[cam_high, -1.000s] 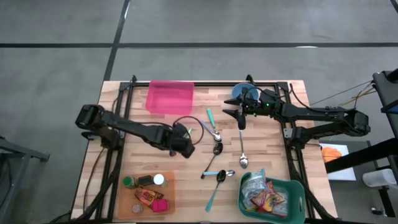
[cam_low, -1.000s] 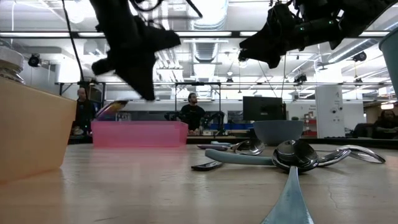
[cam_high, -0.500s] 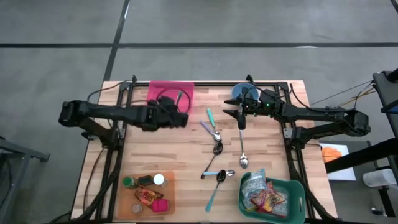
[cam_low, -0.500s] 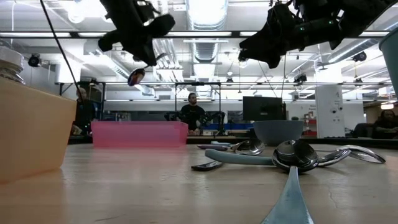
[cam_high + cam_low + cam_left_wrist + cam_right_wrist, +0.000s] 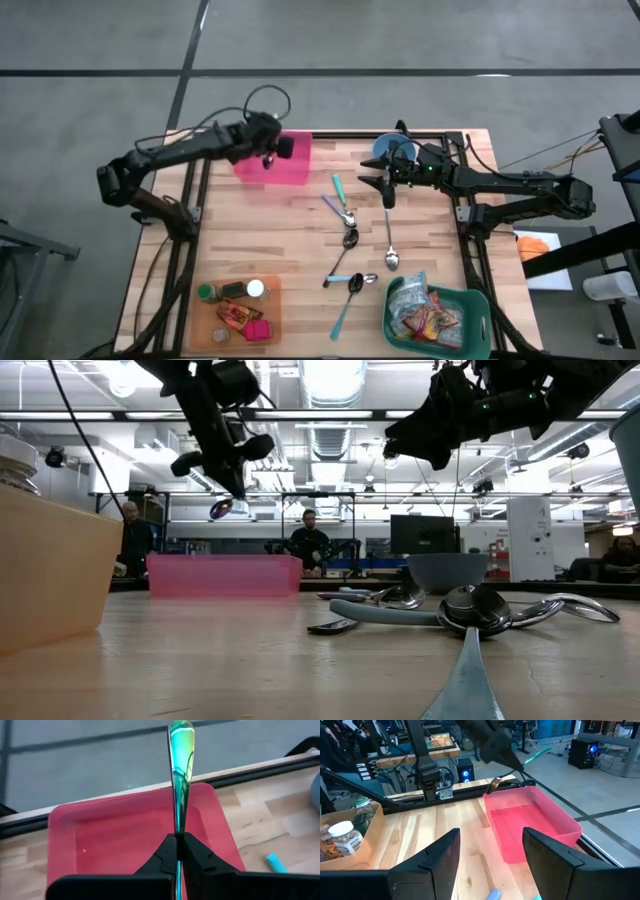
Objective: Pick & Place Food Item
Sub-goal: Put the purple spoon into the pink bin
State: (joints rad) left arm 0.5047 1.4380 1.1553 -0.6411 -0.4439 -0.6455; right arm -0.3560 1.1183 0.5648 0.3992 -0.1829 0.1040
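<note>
High view: the left hand [image 5: 272, 152] sits at the upper left of the worktop [image 5: 270, 250], over the pink tray [image 5: 290, 170] at the far edge. Its fingers are pressed together on the handle of an iridescent spoon [image 5: 179, 775]. In the left wrist view the spoon stands straight out from the closed fingers [image 5: 167, 852], its shaft green and its far end reaching past the tray's rim. In the low view the spoon's bowl [image 5: 221, 509] hangs in the air below the left hand, clear above the tray [image 5: 224, 574].

The right hand [image 5: 385, 186] hovers right of centre near the worktop's upper edge, beside a blue-grey bowl [image 5: 392, 150]. Its fingers [image 5: 440, 857] stand apart with nothing between them, as the right wrist view shows; that view also takes in the tray [image 5: 530, 822] and the left arm above it.

Below the right hand, in the middle of the frame, loose spoons [image 5: 350, 240] lie scattered on the bare wood, some with teal handles. At the lower right stands a green basket [image 5: 470, 310] filled with food packets [image 5: 425, 318]. At the lower left a shallow tan box [image 5: 275, 300] holds small jars and packets. In the low view people [image 5: 308, 540] are in the room behind the worktop.
</note>
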